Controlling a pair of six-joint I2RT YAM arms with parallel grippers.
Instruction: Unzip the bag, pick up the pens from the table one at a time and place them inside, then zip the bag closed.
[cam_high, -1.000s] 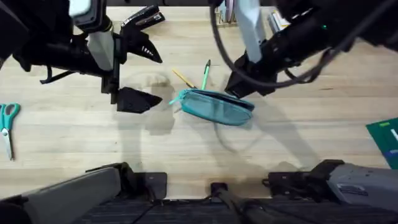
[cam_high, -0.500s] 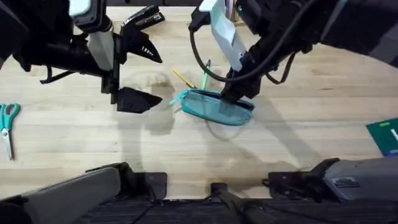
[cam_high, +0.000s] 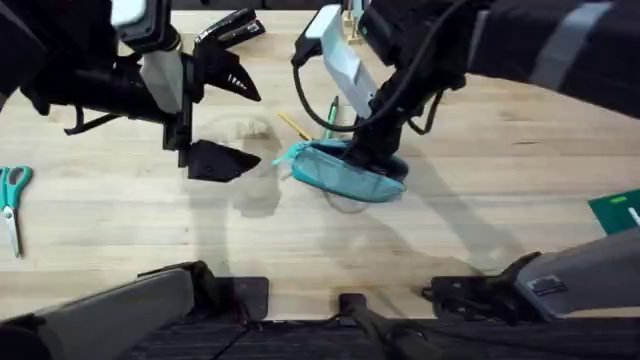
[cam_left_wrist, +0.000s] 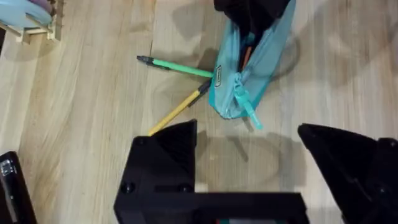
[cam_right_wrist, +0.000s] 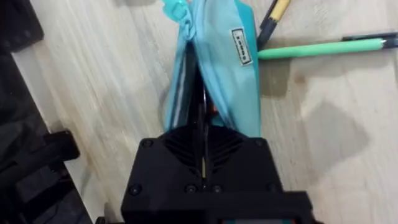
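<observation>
Broadly, the pale wooden desk (cam_high: 480, 215) spans the overhead frame; the right arm reaches in from the upper right toward the centre, and the left arm sits across the upper left. The teal bag (cam_high: 345, 172) lies just right of centre on the desk, its long side slanting slightly down to the right; the right hand (cam_high: 372, 160) is down on the bag's right end, and in the right wrist view its black fingers are pressed together at the bag's zipper seam (cam_right_wrist: 200, 102), so it looks shut inside the bag's open mouth, though whether it holds anything is hidden. The left hand (cam_high: 222, 120) hovers left of the bag, well apart from it, its two black fingers spread wide and holding nothing; in the left wrist view those fingers (cam_left_wrist: 168, 155) frame the near end of the bag. A pair of teal-handled scissors (cam_high: 11, 200) lies at the far left edge. The green pen (cam_high: 331, 115) and the yellow pen (cam_high: 294, 125) lie on the desk just above the bag's left end, angled toward each other; the yellow pen's dark tip (cam_left_wrist: 203, 89) touches the bag's end.
</observation>
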